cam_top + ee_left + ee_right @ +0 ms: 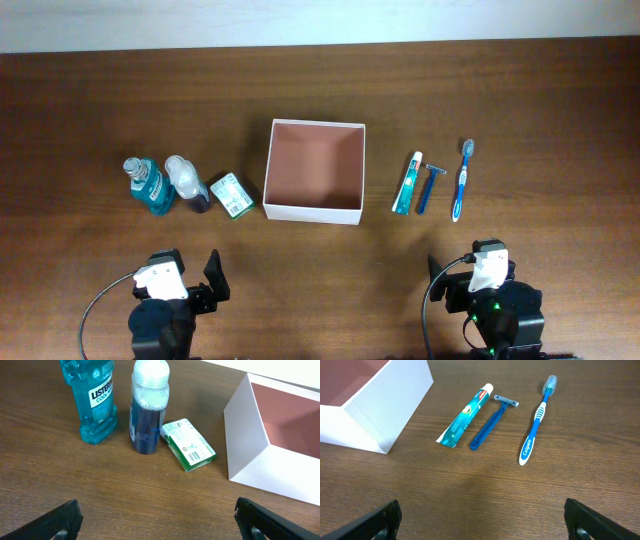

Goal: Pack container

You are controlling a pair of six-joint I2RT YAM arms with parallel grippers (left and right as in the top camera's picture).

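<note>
The container (312,211), a square shallow box with white walls and pinkish-brown inside, sits mid-table and holds nothing. It also shows in the left wrist view (245,440) and the right wrist view (385,405). Left of it stand a teal mouthwash bottle (149,184), a dark blue bottle (186,182) and a small green-white carton (230,195). Right of it lie a toothpaste tube (406,183), a blue razor (428,187) and a blue toothbrush (463,180). My left gripper (157,517) is open and empty near the front edge. My right gripper (482,517) is open and empty too.
The brown wooden table (320,90) runs to a pale wall at the far edge. Both arm bases, the left one (165,300) and the right one (490,305), sit at the front, with cables beside them.
</note>
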